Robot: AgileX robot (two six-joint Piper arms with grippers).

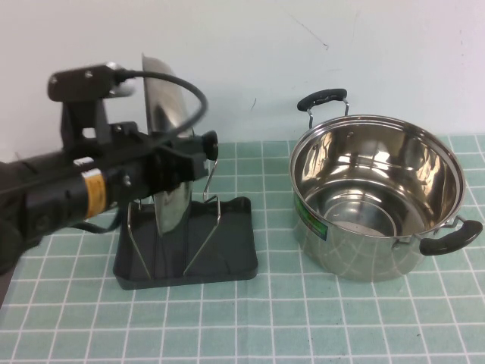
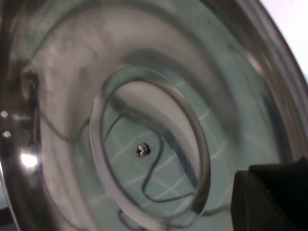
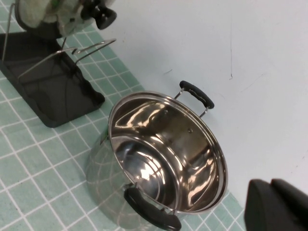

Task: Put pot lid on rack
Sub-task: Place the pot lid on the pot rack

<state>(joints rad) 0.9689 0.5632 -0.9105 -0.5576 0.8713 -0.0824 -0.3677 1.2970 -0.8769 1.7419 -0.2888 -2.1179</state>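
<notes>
The pot lid (image 1: pixel 163 98) is held on edge, nearly upright, between the wire loops of the black rack (image 1: pixel 227 254); its lower rim is still above the rack's tray and its black knob (image 1: pixel 208 144) faces the pot. My left gripper (image 1: pixel 186 159) reaches in from the left and is shut on the lid at mid height. In the left wrist view the lid's shiny inner side (image 2: pixel 144 72) fills the picture, with one dark finger (image 2: pixel 269 197) in front of it. My right gripper (image 3: pixel 276 207) is off the high view, above and beside the pot, shut and empty.
The deep steel pot (image 1: pixel 377 197) with two black handles stands open to the right of the rack, also in the right wrist view (image 3: pixel 163 154). The rack (image 3: pixel 48 96) and the lid's knob (image 3: pixel 98 14) show there too. A white wall runs behind the green tiled mat.
</notes>
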